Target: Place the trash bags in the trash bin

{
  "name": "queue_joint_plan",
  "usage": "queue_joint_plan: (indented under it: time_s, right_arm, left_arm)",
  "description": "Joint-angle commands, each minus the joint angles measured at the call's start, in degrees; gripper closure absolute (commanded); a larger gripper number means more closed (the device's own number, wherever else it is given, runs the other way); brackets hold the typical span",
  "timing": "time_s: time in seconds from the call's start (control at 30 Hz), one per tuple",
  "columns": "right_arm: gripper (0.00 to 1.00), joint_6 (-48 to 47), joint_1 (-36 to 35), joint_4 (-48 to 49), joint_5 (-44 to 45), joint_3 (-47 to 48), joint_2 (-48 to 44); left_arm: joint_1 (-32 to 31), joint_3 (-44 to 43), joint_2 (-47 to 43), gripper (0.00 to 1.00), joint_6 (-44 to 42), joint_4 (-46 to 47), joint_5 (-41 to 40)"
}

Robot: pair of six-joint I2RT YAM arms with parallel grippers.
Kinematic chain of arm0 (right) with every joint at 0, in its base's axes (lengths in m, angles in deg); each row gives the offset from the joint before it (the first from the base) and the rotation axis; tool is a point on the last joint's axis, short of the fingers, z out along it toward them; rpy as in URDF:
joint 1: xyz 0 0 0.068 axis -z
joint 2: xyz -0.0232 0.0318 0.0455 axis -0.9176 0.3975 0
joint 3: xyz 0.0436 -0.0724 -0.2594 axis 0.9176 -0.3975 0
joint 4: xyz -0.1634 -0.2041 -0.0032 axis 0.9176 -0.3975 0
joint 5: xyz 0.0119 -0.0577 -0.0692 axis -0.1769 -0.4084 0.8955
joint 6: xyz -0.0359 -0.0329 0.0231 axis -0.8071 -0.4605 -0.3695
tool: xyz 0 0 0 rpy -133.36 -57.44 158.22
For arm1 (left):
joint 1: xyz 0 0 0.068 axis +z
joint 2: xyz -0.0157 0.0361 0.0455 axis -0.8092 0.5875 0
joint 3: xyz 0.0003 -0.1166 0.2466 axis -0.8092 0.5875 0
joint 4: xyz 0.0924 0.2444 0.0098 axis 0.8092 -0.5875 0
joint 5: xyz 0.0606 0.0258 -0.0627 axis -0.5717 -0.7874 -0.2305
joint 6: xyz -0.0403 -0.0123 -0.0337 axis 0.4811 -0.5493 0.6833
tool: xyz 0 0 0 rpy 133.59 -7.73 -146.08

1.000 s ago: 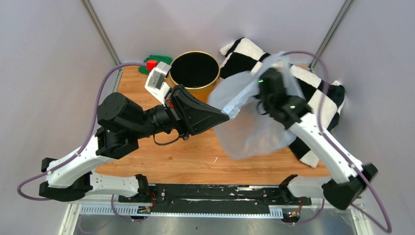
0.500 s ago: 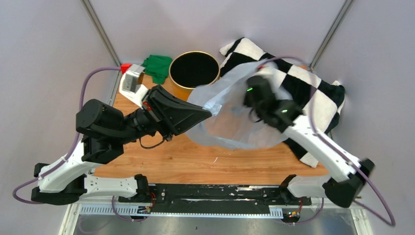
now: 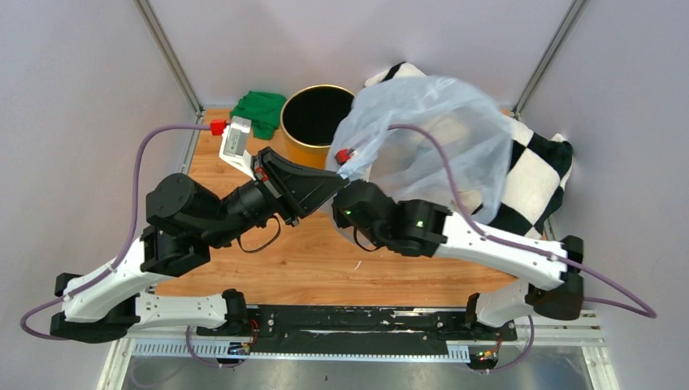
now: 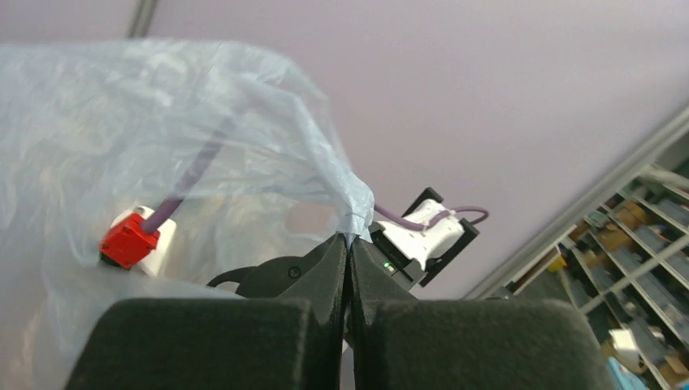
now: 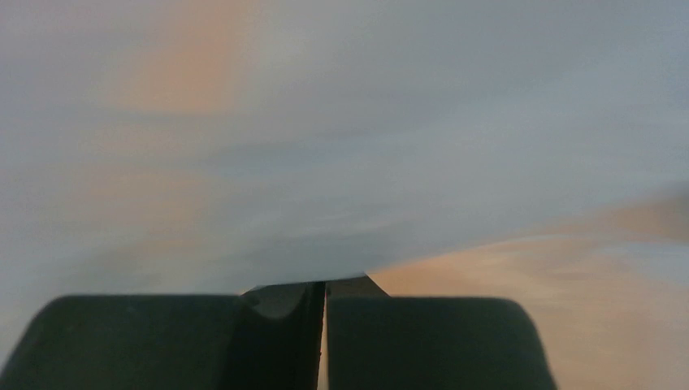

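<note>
Shrouding right pincer (image 5: 325,284): trash bag (image 3: 439,122).

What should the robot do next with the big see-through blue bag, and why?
Probably the left tool, which looks shut on the thin, translucent pale blue plastic bag, should carry it over the black opening of the cylindrical orange-yellow bin with the gold rim. The bag billows beside the bin, over the black-and-white checkered pillow, not above the opening.

I see a robotics lab: plain walls (image 3: 73,122) on metal poles (image 3: 166,53) box in my wooden table (image 3: 325,268), with cluttered storage shelves (image 4: 642,276) beyond.
</note>
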Motion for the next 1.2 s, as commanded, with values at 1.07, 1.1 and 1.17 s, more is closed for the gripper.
queue_joint_plan:
  time_s: [1.07, 1.1, 1.17]
  right_arm:
    - [0.2, 19.3, 16.4, -0.3, -29.2, -41.9, -31.5]
    - [0.2, 20.3, 16.5, 3.0, -30.4, -44.0, -31.4]
    - [0.2, 22.7, 16.4, 9.9, -33.5, -48.1, -31.0]
  left_arm:
    - [-0.3, 35.1, -33.5, 1.0, 25.0, -25.1, -9.1]
    - [-0.3, 35.3, -34.0, 1.0, 25.3, -25.7, -9.3]
    - [-0.3, 35.8, -34.4, 1.0, 25.6, -25.9, -9.4]
